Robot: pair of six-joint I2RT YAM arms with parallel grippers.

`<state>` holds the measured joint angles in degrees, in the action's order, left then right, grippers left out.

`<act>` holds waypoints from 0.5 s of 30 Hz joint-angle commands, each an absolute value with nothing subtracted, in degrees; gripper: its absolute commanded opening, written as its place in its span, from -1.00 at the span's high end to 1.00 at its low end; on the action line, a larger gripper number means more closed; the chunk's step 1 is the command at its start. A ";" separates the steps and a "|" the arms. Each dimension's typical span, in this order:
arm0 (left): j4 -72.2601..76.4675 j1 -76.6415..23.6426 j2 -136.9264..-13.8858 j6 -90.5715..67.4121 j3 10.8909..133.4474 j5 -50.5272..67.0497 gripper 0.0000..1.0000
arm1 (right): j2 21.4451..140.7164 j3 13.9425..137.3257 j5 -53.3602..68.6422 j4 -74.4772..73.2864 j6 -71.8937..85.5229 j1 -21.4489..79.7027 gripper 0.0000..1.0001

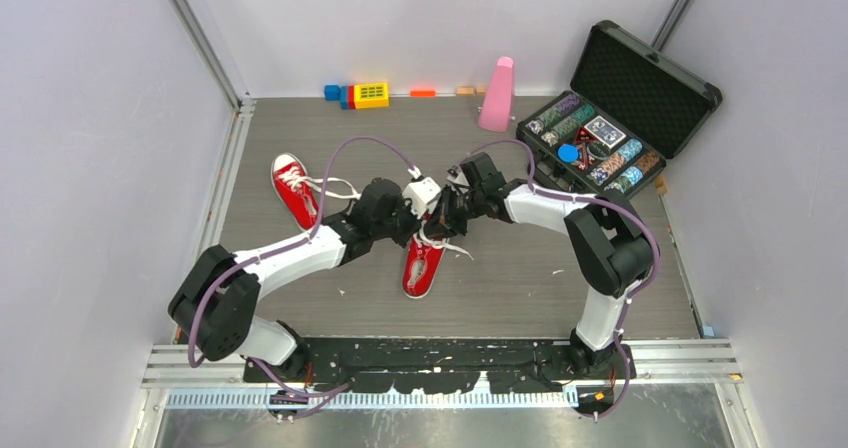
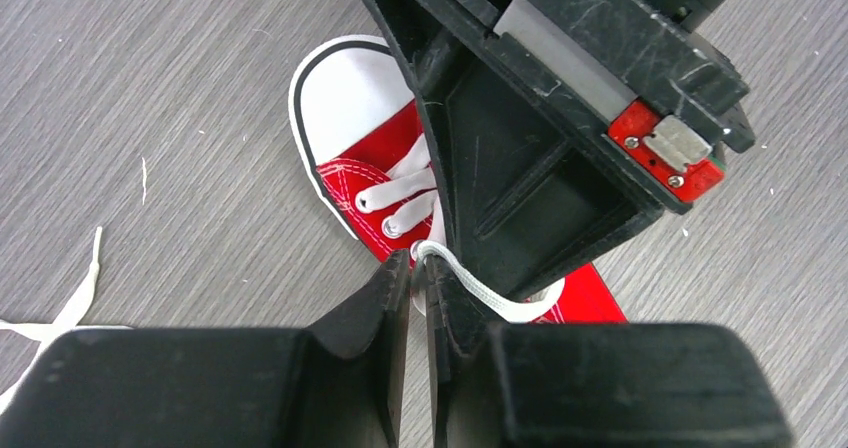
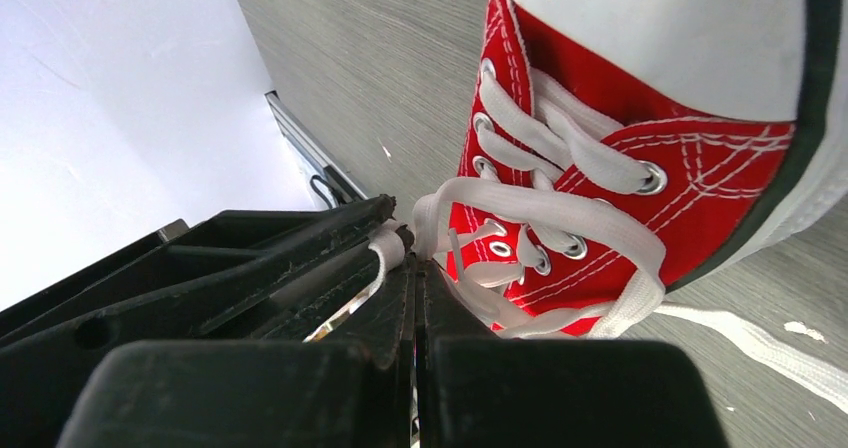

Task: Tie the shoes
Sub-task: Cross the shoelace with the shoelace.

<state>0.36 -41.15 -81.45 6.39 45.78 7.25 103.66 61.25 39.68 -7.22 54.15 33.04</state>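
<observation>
One of the two red shoes (image 1: 424, 266) lies in the middle of the table, and both grippers meet over its laces. The other shoe (image 1: 294, 190) lies to the back left with its laces loose. My left gripper (image 2: 420, 263) (image 1: 422, 218) hangs over the middle shoe (image 2: 370, 143), its jaws a narrow crack apart. A white lace (image 2: 480, 286) bends out of their tips and over the right finger. My right gripper (image 3: 413, 258) (image 1: 446, 218) is pressed shut on a lace loop (image 3: 540, 208) beside the shoe's (image 3: 650, 118) eyelets.
An open black case of poker chips (image 1: 610, 128) sits at the back right. A pink metronome (image 1: 497, 95) and toy blocks (image 1: 365, 95) stand along the back wall. A loose lace end (image 2: 70, 308) trails on the floor. Walls close in on both sides.
</observation>
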 commanded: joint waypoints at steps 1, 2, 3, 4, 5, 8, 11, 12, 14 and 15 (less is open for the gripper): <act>0.21 -41.49 -81.99 3.50 48.89 8.20 0.68 | 104.19 61.15 42.37 0.73 58.32 32.36 1.00; -2.03 -41.48 -82.00 2.87 49.35 7.85 0.66 | 104.38 60.76 42.66 2.50 59.06 32.28 1.00; -2.97 -41.48 -81.91 2.25 49.65 7.31 0.62 | 104.51 60.45 42.79 3.45 59.63 32.18 1.00; -3.66 -41.48 -81.77 1.53 49.92 6.89 0.58 | 104.44 60.27 42.80 3.66 59.75 32.04 0.99; -4.29 -41.48 -81.57 0.81 50.11 6.73 0.55 | 104.43 60.17 42.66 3.69 59.76 31.95 1.00; -6.58 -41.48 -81.09 -2.18 51.03 6.09 0.46 | 104.18 59.99 42.53 3.23 59.30 31.52 0.99; -8.64 -41.48 -80.04 -4.72 51.50 6.28 0.41 | 103.98 60.03 41.96 1.86 58.26 31.08 1.00; -9.06 -41.48 -79.57 -5.53 51.50 6.56 0.39 | 103.98 59.95 41.85 1.77 58.13 30.97 1.00; -10.47 -41.48 -78.51 -7.56 51.63 6.64 0.38 | 104.08 59.94 41.92 1.69 57.98 30.81 1.00; -11.17 -41.51 -78.04 -8.55 51.75 6.60 0.38 | 103.99 59.94 41.92 1.74 57.92 30.77 1.00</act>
<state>-6.83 -40.71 -81.49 -2.68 49.69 3.44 104.29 59.46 41.50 -2.24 57.58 31.35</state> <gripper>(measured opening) 0.304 0.017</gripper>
